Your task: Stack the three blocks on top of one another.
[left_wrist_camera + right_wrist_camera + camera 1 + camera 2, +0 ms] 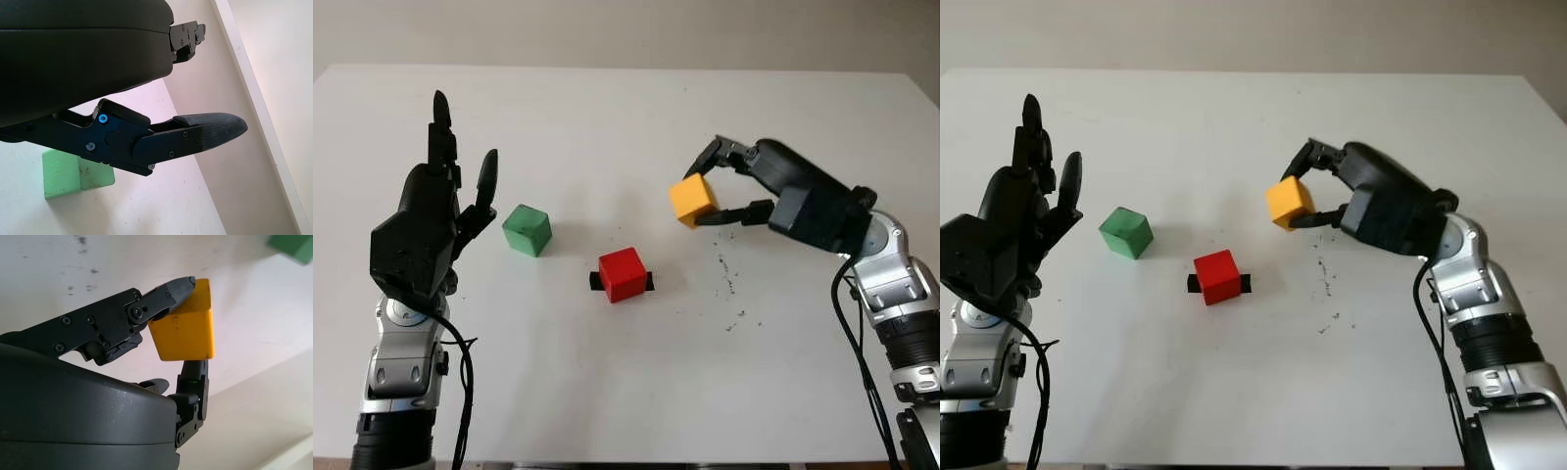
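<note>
White table point(607, 392) — yellow block point(692, 200) between fingers point(734, 213)

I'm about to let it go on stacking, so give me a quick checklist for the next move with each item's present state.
1. Yellow block held by right hand: ok.
2. Block lifted off table: ok.
3. Red block top free: ok.
4. Green block out of the path: ok.
5. Left hand open, raised beside green block: ok.
6. Yellow block level: not ok, tilted.
</note>
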`<state>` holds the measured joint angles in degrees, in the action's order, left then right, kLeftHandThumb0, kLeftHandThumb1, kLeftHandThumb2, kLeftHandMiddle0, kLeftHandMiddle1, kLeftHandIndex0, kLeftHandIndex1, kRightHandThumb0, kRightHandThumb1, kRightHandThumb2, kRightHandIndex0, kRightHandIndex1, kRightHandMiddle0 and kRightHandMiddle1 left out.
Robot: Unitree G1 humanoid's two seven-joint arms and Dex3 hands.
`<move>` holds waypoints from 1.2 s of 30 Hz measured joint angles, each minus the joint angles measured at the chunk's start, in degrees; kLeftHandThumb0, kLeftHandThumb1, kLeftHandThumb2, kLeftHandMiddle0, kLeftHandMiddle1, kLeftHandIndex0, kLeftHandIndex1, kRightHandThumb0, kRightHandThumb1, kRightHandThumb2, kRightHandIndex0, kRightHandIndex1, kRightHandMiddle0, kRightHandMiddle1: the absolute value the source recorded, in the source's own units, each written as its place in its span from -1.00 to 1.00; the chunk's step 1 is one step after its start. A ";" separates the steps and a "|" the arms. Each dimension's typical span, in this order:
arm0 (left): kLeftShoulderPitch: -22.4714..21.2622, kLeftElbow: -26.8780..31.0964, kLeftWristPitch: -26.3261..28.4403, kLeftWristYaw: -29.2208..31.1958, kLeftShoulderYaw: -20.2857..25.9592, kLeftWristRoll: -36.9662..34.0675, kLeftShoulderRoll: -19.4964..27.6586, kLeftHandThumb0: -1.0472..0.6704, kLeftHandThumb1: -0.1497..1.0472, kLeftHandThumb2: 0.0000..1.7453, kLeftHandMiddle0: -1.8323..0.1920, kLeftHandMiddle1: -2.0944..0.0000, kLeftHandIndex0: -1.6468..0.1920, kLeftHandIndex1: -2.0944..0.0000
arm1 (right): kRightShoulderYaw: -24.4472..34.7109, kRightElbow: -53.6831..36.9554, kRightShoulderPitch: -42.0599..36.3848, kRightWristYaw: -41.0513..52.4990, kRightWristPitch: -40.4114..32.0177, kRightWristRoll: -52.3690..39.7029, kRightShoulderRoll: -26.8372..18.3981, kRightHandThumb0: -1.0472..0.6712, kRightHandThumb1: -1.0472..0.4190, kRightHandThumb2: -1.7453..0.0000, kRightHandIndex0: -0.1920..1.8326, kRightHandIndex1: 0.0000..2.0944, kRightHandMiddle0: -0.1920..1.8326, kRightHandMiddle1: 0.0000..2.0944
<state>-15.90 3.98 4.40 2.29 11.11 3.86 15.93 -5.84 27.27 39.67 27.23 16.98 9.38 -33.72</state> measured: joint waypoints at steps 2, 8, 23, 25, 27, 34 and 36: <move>0.00 0.00 -0.07 0.00 -0.02 0.01 0.00 -0.61 1.00 -0.28 1.00 0.98 1.00 1.00 | 0.66 1.16 0.95 2.30 0.24 -2.38 0.51 -0.33 -0.88 0.94 -0.47 -0.96 -0.44 0.25; 0.00 0.00 -0.08 0.00 -0.12 0.32 0.00 -0.59 1.00 -0.26 1.00 0.99 1.00 1.00 | 1.46 1.67 2.65 9.47 -3.15 -8.96 2.51 -0.34 -0.87 0.94 -0.48 -0.96 -0.44 0.29; 0.01 0.00 -0.03 -0.15 -0.11 0.12 -0.01 -0.60 1.00 -0.28 1.00 1.00 1.00 1.00 | 1.06 -5.18 2.61 15.23 -12.21 -13.61 7.28 -0.35 -0.87 0.94 -0.52 -0.96 -0.43 0.35; 0.01 0.00 -0.03 -0.15 -0.11 -0.01 -0.02 -0.59 1.00 -0.28 1.00 0.99 1.00 1.00 | 0.97 -5.32 2.35 15.94 -12.94 -13.88 7.88 -0.35 -0.88 0.94 -0.53 -0.97 -0.43 0.35; 0.01 0.00 -0.03 -0.17 -0.11 -0.08 -0.04 -0.59 1.00 -0.28 1.00 0.99 1.00 1.00 | 0.70 -5.32 1.84 16.79 -13.07 -14.12 8.75 -0.37 -0.88 0.94 -0.54 -0.97 -0.43 0.35; 0.03 0.01 -0.02 -0.21 -0.12 -0.07 -0.05 -0.58 1.00 -0.26 1.00 0.99 1.00 1.00 | -0.20 -7.27 -0.82 17.50 -15.08 -15.77 12.24 -0.36 -0.86 0.94 -0.54 -0.96 -0.43 0.36; 0.04 0.01 -0.03 -0.22 -0.12 -0.06 -0.06 -0.58 1.00 -0.26 1.00 0.99 1.00 1.00 | -0.45 -8.08 -1.64 17.38 -15.40 -15.91 13.15 -0.38 -0.86 0.94 -0.54 -0.96 -0.42 0.37</move>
<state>-15.85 3.99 4.36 2.07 10.99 3.80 15.87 -6.29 19.19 38.04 44.61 1.57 -6.53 -20.57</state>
